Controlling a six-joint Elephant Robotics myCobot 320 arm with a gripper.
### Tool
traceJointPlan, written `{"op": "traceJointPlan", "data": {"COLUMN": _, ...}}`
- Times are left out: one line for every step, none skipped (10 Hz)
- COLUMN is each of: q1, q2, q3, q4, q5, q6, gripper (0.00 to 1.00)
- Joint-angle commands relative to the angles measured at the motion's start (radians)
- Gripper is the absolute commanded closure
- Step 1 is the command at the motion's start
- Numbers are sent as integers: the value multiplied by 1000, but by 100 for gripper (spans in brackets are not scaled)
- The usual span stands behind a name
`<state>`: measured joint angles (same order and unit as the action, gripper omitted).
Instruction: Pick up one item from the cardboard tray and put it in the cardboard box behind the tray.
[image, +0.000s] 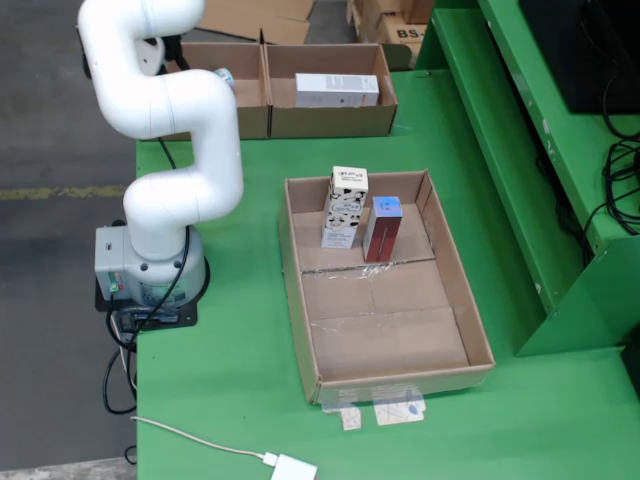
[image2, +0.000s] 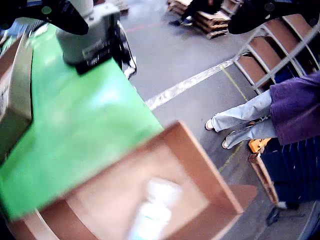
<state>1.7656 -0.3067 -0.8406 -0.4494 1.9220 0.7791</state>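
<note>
Two cartons stand upright at the far end of the tray (image: 385, 340) in the fixed view: a white one with black patches (image: 344, 207) on the left and a red one with a shiny blue top (image: 382, 229) touching or just beside it on the right. Nearer the camera, the rest of the tray floor is bare cardboard with clear tape across it. On the green surface (image: 230, 380) at the near edge lies a white cable with a white plug (image: 293, 468), and two small paper tags sit just in front of the tray's near wall.

My arm (image: 170, 110) rises from its grey base (image: 150, 265) at the left edge of the surface, bends and reaches back toward the far boxes. My gripper (image: 222, 76) is mostly hidden behind my own arm, over the left box (image: 225, 95), so I cannot tell how its jaws stand. The right box (image: 330, 110), just beside the left one behind the tray, holds a white carton (image: 337, 90) lying flat.

From my wrist view everything is blurred: a brown box (image2: 195, 160) below me with a pale white thing (image2: 152, 207) inside, the green surface beside it, my grey base beyond. Farther off, on the floor, stand the legs of a person (image2: 280, 112) in light jeans and a purple top.
</note>
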Motion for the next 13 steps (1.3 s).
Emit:
{"op": "traceJointPlan", "data": {"q1": -1726, "q2": 1249, "q3": -1062, "q4": -165, "q5": 5, "q6": -1429, "gripper": 0}}
{"op": "traceJointPlan", "data": {"q1": -1873, "q2": 970, "q3": -952, "q4": -76, "q5": 6, "q6": -1601, "gripper": 0}}
{"op": "traceJointPlan", "data": {"q1": -1949, "q2": 693, "q3": -774, "q4": -32, "q5": -4, "q6": -1708, "gripper": 0}}
{"op": "traceJointPlan", "data": {"q1": -1973, "q2": 544, "q3": -627, "q4": -45, "q5": -17, "q6": -1751, "gripper": 0}}
{"op": "traceJointPlan", "data": {"q1": -1973, "q2": 544, "q3": -627, "q4": -45, "q5": -17, "q6": -1751, "gripper": 0}}
{"op": "traceJointPlan", "data": {"q1": -2000, "q2": 396, "q3": -449, "q4": -83, "q5": -38, "q6": -1795, "gripper": 0}}
{"op": "traceJointPlan", "data": {"q1": -2039, "q2": 283, "q3": -330, "q4": -89, "q5": -47, "q6": -1833, "gripper": 0}}
{"op": "traceJointPlan", "data": {"q1": -2070, "q2": 249, "q3": -296, "q4": -85, "q5": -52, "q6": -1855, "gripper": 0}}
{"op": "traceJointPlan", "data": {"q1": -2118, "q2": 221, "q3": -261, "q4": -99, "q5": -62, "q6": -1899, "gripper": 0}}
{"op": "traceJointPlan", "data": {"q1": -2151, "q2": 191, "q3": -227, "q4": -114, "q5": -70, "q6": -1937, "gripper": 0}}
{"op": "traceJointPlan", "data": {"q1": -2151, "q2": 191, "q3": -227, "q4": -114, "q5": -70, "q6": -1937, "gripper": 0}}
{"op": "traceJointPlan", "data": {"q1": -2242, "q2": 219, "q3": -277, "q4": -98, "q5": -71, "q6": -1994, "gripper": 0}}
{"op": "traceJointPlan", "data": {"q1": -2242, "q2": 219, "q3": -277, "q4": -98, "q5": -71, "q6": -1994, "gripper": 0}}
